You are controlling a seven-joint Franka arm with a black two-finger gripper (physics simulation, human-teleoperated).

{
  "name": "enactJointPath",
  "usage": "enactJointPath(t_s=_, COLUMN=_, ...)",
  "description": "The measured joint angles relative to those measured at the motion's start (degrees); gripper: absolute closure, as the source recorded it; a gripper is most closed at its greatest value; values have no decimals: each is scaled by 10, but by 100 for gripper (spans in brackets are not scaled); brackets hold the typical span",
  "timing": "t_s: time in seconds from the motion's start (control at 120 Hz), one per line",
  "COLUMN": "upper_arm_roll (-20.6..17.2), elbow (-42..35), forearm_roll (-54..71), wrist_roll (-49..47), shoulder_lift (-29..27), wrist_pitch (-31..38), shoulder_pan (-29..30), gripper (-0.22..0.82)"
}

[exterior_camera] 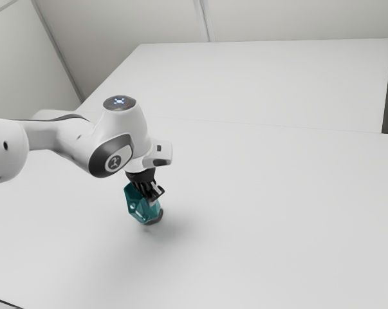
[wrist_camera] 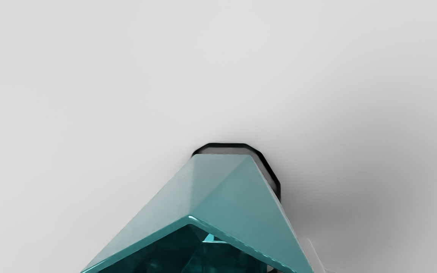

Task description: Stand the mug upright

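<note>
Mug [exterior_camera: 141, 205] at my gripper [exterior_camera: 154, 191], apparently tilted, dark base [exterior_camera: 155, 218] lowermost. Grip state: held. Handling estimate: rigid, possibly brittle; glossy facets may slip. Suitable hold: wall near rim.

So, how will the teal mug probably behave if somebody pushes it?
The teal mug is probably stiff, as its faceted walls keep crisp, straight edges. It may be somewhat slippery, since the surface looks smooth and glossy. On its side, it would likely rock from facet to facet rather than roll freely.
</note>
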Motion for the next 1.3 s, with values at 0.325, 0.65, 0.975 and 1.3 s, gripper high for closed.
enactJointPath(t_s=0.325, upper_arm_roll=0, elbow=0, forearm_roll=-20, wrist_roll=-8, shoulder_lift=-6, wrist_pitch=1, shoulder_pan=0, gripper=48)
enactJointPath(t_s=0.65, upper_arm_roll=-9, elbow=57, forearm_roll=-59, wrist_roll=-10, shoulder_lift=-16, wrist_pitch=-47, shoulder_pan=-1, gripper=12)
enactJointPath(t_s=0.975, upper_arm_roll=-9, elbow=202, forearm_roll=-104, wrist_roll=-14, shoulder_lift=21, wrist_pitch=-187, shoulder_pan=17, gripper=4)
enactJointPath(t_s=1.3, upper_arm_roll=-5, elbow=340, forearm_roll=-112, wrist_roll=-17, shoulder_lift=55, wrist_pitch=-297, shoulder_pan=29, gripper=3)
